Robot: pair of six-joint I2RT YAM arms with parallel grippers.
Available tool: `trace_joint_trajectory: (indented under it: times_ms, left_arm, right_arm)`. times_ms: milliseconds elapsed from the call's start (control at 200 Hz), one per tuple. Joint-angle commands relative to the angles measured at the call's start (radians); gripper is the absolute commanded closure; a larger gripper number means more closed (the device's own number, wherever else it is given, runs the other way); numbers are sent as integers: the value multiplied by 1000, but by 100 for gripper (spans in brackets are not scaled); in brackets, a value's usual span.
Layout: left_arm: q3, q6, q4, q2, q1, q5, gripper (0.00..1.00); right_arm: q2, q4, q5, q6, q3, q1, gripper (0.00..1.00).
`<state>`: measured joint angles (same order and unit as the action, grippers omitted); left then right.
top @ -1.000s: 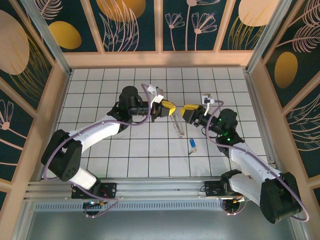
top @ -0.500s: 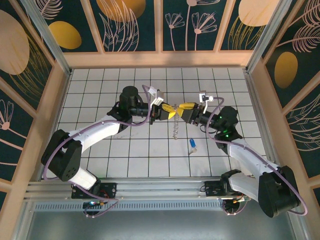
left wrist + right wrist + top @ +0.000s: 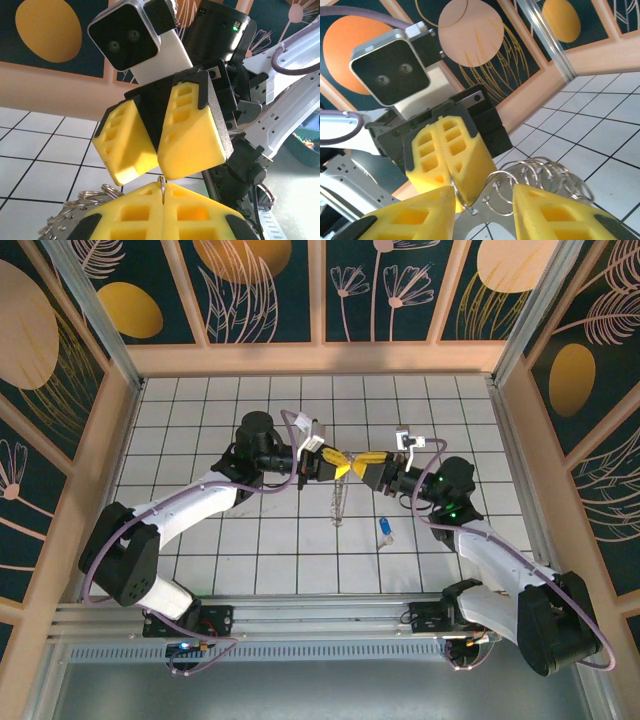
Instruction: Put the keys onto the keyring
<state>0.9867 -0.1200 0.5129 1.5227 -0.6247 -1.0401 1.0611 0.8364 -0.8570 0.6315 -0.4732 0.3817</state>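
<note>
**Keyring held up, key not yet picked**

Right wrist: straddling keyring [image 3: 540, 175] with right gripper [image 3: 484, 195], jaws apart, clamping nothing.
Left wrist: pinching the ring wire in left gripper [image 3: 163, 189], pads [image 3: 135, 212] fully closed on it.
Top: meeting tip to tip mid-air, loose end dangling toward the tiles [image 3: 250, 540]. Leaving blue key [image 3: 385, 528] on the tiles, apart from keyring.
Next, probably: bite the wire, open a gap, then fetch key.

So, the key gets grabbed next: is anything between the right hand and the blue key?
Nothing visible does. The blue key lies alone on bare tiles near the right hand; the keyring hangs from the left hand, apart from it.
</note>
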Motion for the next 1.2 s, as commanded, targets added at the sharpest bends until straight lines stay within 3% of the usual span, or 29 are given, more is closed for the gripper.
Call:
trace_joint_trajectory:
  times_ms: [0, 501, 761, 981, 1076, 1196]
  left_arm:
    - [13, -7, 54, -13, -3, -29, 100]
    - [16, -42, 98, 20, -3, -41, 100]
    - [14, -71, 133, 28, -3, -45, 100]
    - [-8, -119, 189, 12, -2, 25, 100]
    - [-47, -131, 209, 2, -3, 52, 92]
    - [-75, -159, 247, -10, 4, 92, 90]
  right_arm:
    - [-24, 60, -25, -6, 11, 11, 66]
    - [-15, 67, -39, -16, -3, 31, 72]
    - [1, 100, -54, -11, -11, 37, 100]
    - [2, 106, -13, -17, -8, 37, 100]
    - [2, 93, 9, -28, -8, 37, 100]
    - [1, 83, 30, -39, -7, 36, 100]
